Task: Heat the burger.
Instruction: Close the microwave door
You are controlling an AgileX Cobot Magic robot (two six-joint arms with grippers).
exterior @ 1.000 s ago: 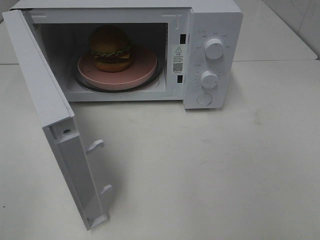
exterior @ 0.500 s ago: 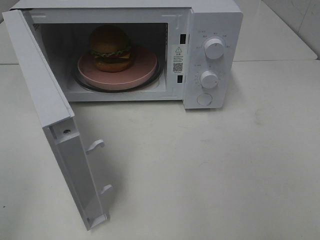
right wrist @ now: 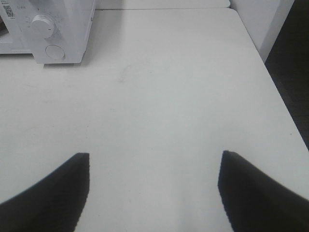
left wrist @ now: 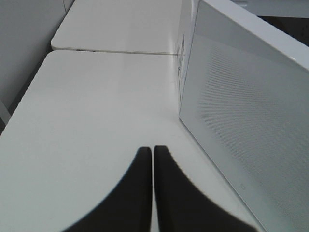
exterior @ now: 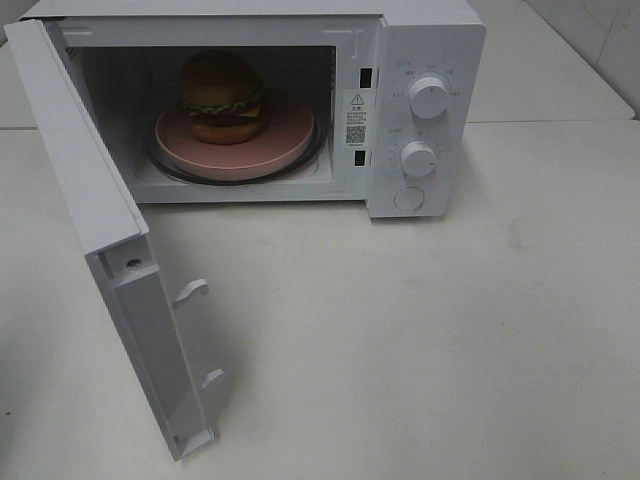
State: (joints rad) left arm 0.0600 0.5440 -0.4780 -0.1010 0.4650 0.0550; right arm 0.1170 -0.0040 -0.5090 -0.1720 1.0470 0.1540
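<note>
Since the tall round burger with its glossy golden-brown bun, green lettuce and dark patty (exterior: 222,95) already sits on the wide round pink plate (exterior: 290,135) inside the white box-shaped microwave oven (exterior: 430,40), the loading looks done. The step in hand, as I judge it, is closing the white hinged door (exterior: 85,190), which stands swung wide open on the left of the high view.

The left claw (left wrist: 153,154) is clenched on nothing, its two dark fingers pressed together. It hangs over the plain white table (exterior: 450,330), just beside the door's flat outer face, not touching it as far as the wrist view shows. A closed claw suits a push. The next move probably calls for pressing that outer face and sweeping it round on its hinge until the two white latch hooks (exterior: 190,291) seat in the front frame. After that, one of the round white knobs (exterior: 429,97) would need turning.

The right claw (right wrist: 153,155) is released, its fingers spread wide over bare table, with the control panel ahead and well apart.

The burger lies deep in the cavity, on the other side of the door from the left claw and well apart from both claws. Neither claw shows in the high view.
</note>
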